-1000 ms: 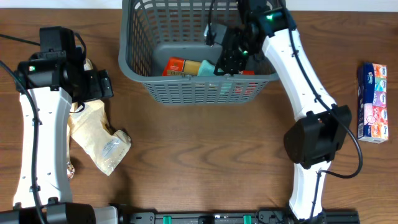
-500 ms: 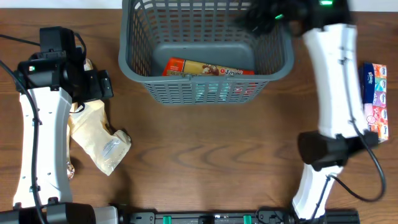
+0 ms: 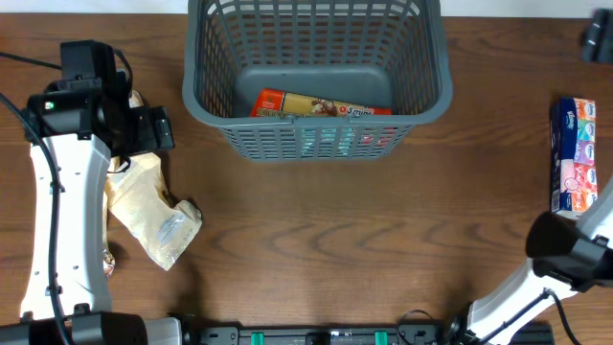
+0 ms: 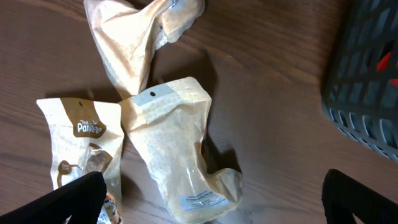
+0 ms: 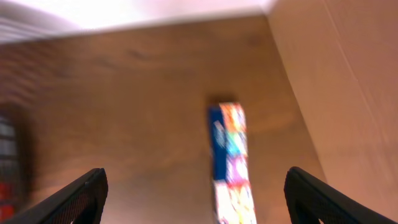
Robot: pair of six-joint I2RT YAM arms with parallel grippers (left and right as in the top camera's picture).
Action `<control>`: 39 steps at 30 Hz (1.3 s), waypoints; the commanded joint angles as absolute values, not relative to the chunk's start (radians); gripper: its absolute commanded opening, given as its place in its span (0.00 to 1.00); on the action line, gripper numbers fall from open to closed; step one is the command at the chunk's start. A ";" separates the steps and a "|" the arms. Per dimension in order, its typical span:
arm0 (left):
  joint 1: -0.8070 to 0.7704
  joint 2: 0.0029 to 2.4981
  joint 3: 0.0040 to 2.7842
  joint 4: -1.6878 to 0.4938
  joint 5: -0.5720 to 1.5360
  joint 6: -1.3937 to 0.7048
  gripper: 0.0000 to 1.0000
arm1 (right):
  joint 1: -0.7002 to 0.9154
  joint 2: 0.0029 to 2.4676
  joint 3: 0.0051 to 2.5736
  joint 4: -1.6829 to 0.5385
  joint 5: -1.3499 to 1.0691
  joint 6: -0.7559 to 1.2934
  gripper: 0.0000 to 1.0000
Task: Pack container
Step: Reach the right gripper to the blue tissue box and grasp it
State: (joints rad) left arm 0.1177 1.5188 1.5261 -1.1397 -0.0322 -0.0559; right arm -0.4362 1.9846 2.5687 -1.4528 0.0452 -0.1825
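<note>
The grey lattice container [image 3: 427,94] stands at the top centre and holds an orange and red food packet [image 3: 321,103]. Its corner shows in the left wrist view [image 4: 368,81]. My left gripper [image 3: 156,129] is open and empty, hovering over beige pouches [image 3: 153,220]. In its wrist view, the left gripper [image 4: 214,205] spans a large clear-fronted beige pouch [image 4: 180,143]. My right gripper [image 3: 596,38] is at the far top right edge. In its wrist view, the right gripper [image 5: 202,202] is open and empty above a colourful tissue pack [image 5: 229,155], which is blurred.
The tissue pack [image 3: 574,158] lies near the table's right edge. A printed brown and white pouch [image 4: 81,149] and a crumpled beige pouch [image 4: 140,37] lie beside the large one. The right arm's base [image 3: 565,251] stands at the lower right.
My right arm has lifted out of the container and swung to the far right, above the tissue pack. The left arm and the pouches have not moved.
</note>
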 commanded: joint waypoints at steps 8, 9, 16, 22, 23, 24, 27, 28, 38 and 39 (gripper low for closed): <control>0.118 1.523 1.526 -1.139 -0.033 -0.066 0.99 | -0.668 1.999 2.289 -1.407 0.032 -0.389 0.86; 0.118 1.523 1.526 -1.139 -0.033 -0.066 0.99 | -0.683 1.999 2.244 -1.383 -0.003 -0.419 0.86; 0.118 1.523 1.526 -1.138 -0.033 -0.084 0.99 | -0.722 2.021 1.934 -1.155 -0.071 -0.519 0.86; 0.118 1.523 1.526 -1.138 -0.033 -0.088 0.99 | -0.720 2.107 1.837 -1.044 -0.073 -0.518 0.87; 0.118 1.523 1.526 -1.138 -0.033 -0.088 0.99 | -0.719 2.131 1.837 -1.038 -0.072 -0.517 0.87; 0.118 1.523 1.526 -1.138 -0.033 -0.088 0.99 | -0.719 2.152 1.837 -1.032 -0.072 -0.517 0.87; 0.116 1.523 1.526 -1.138 -0.033 -0.088 0.99 | -0.720 2.207 1.837 -1.013 -0.077 -0.512 0.91; 0.114 1.523 1.526 -1.139 -0.033 -0.088 0.99 | -0.720 2.225 1.837 -1.004 -0.080 -0.509 0.92; 0.087 1.523 1.526 -1.135 -0.033 -0.088 0.99 | -0.717 2.374 1.837 -0.952 -0.175 -0.487 0.93; 0.087 1.523 1.526 -1.137 -0.033 -0.088 0.99 | -0.717 2.378 1.837 -0.953 -0.180 -0.482 0.92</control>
State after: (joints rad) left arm 0.0895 1.5188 1.5261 -1.1366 -0.0322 -0.0788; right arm -0.7170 2.3325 1.8450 -0.9421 -0.1303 -0.5014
